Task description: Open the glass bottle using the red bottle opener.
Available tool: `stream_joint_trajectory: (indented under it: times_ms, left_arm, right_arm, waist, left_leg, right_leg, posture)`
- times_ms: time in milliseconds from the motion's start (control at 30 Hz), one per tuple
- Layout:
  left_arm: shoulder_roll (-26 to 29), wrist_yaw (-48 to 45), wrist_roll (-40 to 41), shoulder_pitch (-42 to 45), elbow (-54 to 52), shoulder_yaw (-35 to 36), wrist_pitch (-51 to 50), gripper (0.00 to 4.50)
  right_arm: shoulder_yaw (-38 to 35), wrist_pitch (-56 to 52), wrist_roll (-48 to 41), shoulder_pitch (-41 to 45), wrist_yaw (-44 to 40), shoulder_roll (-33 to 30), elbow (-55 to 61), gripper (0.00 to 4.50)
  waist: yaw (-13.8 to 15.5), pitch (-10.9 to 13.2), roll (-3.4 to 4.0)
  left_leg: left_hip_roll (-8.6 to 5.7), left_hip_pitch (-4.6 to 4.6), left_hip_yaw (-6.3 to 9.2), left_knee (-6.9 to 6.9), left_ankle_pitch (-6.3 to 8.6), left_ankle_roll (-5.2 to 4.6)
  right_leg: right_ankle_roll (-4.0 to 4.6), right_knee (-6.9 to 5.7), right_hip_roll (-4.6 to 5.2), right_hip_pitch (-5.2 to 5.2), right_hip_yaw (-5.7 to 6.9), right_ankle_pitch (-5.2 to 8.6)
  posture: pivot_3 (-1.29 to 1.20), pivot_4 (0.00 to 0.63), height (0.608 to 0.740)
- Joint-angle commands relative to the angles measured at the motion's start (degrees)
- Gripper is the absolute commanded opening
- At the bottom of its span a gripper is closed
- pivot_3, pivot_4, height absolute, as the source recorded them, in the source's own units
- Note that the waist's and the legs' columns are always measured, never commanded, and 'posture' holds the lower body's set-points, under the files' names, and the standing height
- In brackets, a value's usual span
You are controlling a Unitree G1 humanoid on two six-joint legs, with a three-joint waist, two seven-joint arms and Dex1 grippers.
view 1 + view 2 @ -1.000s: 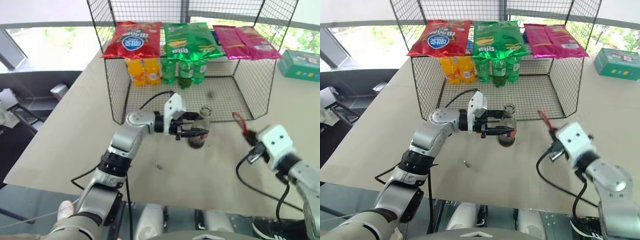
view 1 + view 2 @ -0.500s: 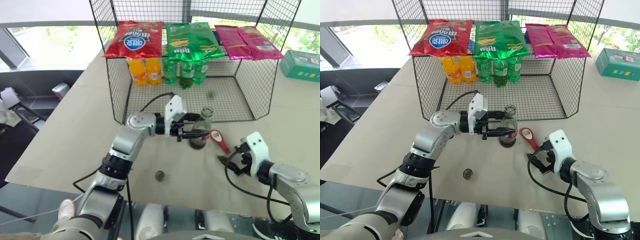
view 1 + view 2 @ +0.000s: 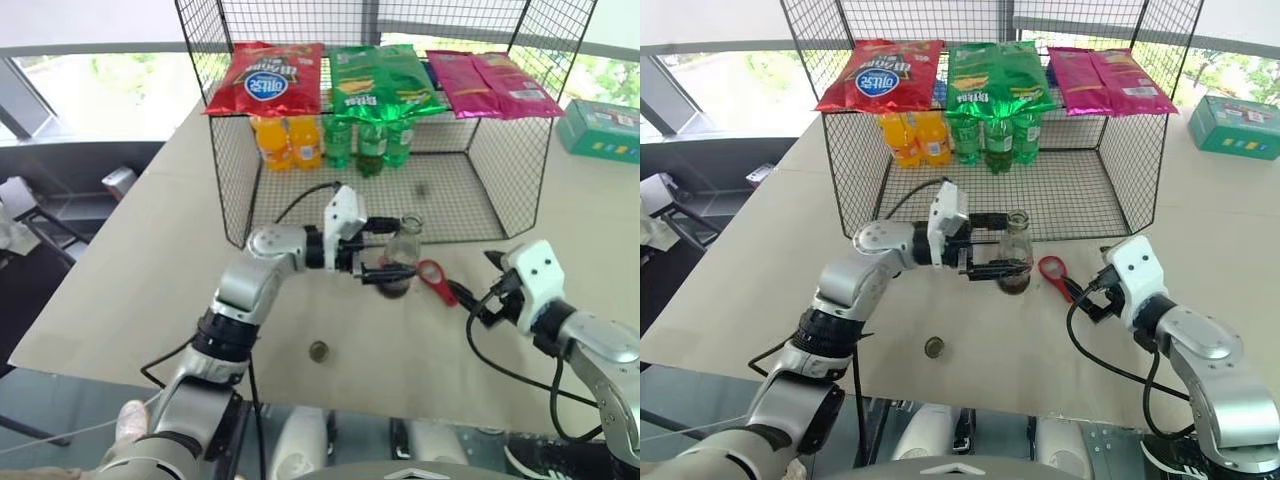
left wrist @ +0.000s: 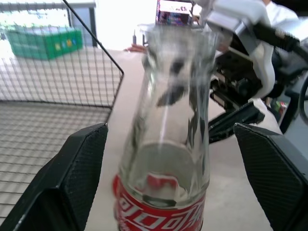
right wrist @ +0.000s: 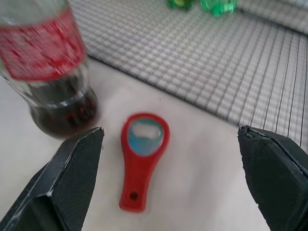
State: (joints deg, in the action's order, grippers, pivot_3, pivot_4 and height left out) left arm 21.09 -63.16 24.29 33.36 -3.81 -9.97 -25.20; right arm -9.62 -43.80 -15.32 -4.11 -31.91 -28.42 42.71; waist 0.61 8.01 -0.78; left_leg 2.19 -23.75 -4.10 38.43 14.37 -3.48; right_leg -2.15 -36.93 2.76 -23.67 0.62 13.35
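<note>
The glass bottle [image 3: 401, 258] stands uncapped on the table in front of the wire cage, with dark liquid at its bottom. My left gripper [image 3: 388, 249] reaches in level from the left. It is open, with its fingers [image 4: 72, 178] standing on either side of the bottle's body with gaps. The red bottle opener [image 3: 436, 279] lies flat on the table just right of the bottle, ring head toward the cage. My right gripper [image 3: 484, 284] is open a little right of the opener, holding nothing. The right wrist view shows the opener [image 5: 140, 159] lying between and beyond its fingers [image 5: 72, 178].
A round bottle cap [image 3: 319, 351] lies on the table nearer the front edge. The wire cage [image 3: 240, 180] behind holds orange bottles [image 3: 288, 142] and green bottles [image 3: 368, 145], with snack bags [image 3: 380, 80] on top. A green box [image 3: 600, 130] sits at the far right.
My right gripper let go of the opener, which now lies beside the bottle, and drew back to the right. My left gripper opened off the bottle. The cap came to rest on the table.
</note>
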Motion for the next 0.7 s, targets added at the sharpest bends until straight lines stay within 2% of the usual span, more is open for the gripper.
stream_joint_trajectory:
  times_ms: [33,167,367,567,700]
  left_arm:
    - [3.14,3.63,3.96,-3.15,-6.83,6.46,-3.86,4.46]
    - [1.86,15.84,2.89,-12.04,-11.03,15.09,-1.91,4.46]
    - [2.62,21.39,2.39,-28.12,-19.00,17.66,-1.61,4.46]
    - [0.89,23.77,3.49,-47.59,-25.38,24.68,4.87,4.46]
    - [0.18,26.39,4.24,-52.08,-27.56,26.12,5.07,4.46]
  right_arm:
    - [-3.28,8.25,-2.81,-1.98,-3.45,-0.44,0.73,4.50]
    - [-7.38,14.56,-5.43,-4.64,-6.51,-0.83,-5.09,4.50]
    - [-9.86,22.69,-5.12,-6.76,-9.63,-2.68,-11.48,4.50]
    - [-15.01,29.41,-6.31,-14.39,-14.43,-5.74,-14.61,4.50]
    - [-16.90,29.20,-9.11,-17.08,-14.73,-4.83,-15.93,4.50]
  waist:
    - [0.00,0.00,0.00]
    - [-0.08,0.01,-0.01]
    - [0.22,0.03,-0.04]
    - [0.19,0.02,-0.02]
    - [0.22,0.02,-0.02]
  left_leg:
    - [0.01,0.00,0.00,-0.01,0.00,0.00]
    - [0.04,0.01,0.00,-0.04,0.00,0.01]
    - [0.03,0.04,-0.06,-0.04,0.00,0.01]
    - [0.06,0.05,-0.06,-0.09,0.01,0.02]
    - [0.09,0.09,-0.02,-0.09,0.02,0.03]
  right_leg:
    - [0.00,0.00,0.00,0.00,0.00,0.00]
    - [0.00,0.03,0.00,0.00,0.01,0.00]
    - [0.03,0.04,0.11,0.03,-0.02,0.01]
    - [0.25,0.04,0.28,0.00,-0.01,0.13]
    - [0.26,0.05,0.47,0.02,-0.03,0.14]
  posture:
    - [0.00,0.150,0.740]
    - [0.00,0.150,0.740]
    - [0.00,0.150,0.740]
    - [0.00,0.150,0.740]
    - [0.00,0.150,0.740]
